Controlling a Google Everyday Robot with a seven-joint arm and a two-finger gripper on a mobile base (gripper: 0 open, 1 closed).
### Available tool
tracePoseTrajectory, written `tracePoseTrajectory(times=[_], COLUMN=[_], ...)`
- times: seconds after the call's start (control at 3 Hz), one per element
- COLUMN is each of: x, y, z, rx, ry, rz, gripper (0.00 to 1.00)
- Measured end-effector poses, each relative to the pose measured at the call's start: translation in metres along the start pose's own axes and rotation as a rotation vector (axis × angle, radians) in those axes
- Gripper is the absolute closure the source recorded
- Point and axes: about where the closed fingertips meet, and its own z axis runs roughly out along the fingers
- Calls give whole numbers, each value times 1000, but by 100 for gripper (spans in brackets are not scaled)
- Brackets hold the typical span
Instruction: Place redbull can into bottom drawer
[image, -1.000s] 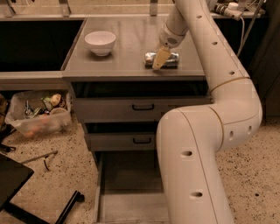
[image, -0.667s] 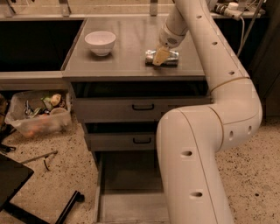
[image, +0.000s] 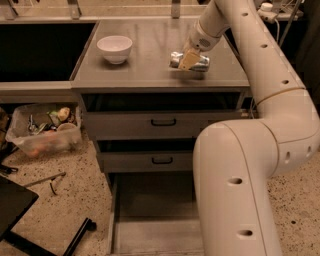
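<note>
Nearest the camera, well below the pincer and out in front of it: the bottom drawer is standing pulled out at floor level, its flat grey floor showing bare where the robot's big white arm is not covering it. So the receiving end of the job is looking ready.

Above that, between the open drawer and the pincer: two shallower drawers with black loop handles are sitting pushed in.

Just above the grey countertop: the pincer is closed on the redbull can, with silver showing to either side of it. The pincer is clamping the can.

The can is on its side in the pincer, lifted just off the counter. Its long axis is running across the view, roughly along the counter's front edge, one end pointing toward the left of the view and the other toward the right. Which end is the top cannot be made out.

Judging progress: early. The can has just left the counter. The lift has begun; the carry down past the two shut drawers and the release into the bottom tray are remaining.

Farther back, and well apart from the pincer toward the left of the view: a white bowl is sitting upright, not touching anything.
</note>
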Motion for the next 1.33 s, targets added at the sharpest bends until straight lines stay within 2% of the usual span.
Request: tracePoseTrajectory(times=[0.33,0.67,1.0,1.33], x=[-7,-18,-24,-14], y=[4,26,75,100], z=[-52,-122,-150,-125], rx=[67,149,137,70], ry=[-86,-204,-286,-270], rz=[-7,-38,-68,-58], gripper=[100,100,100,100])
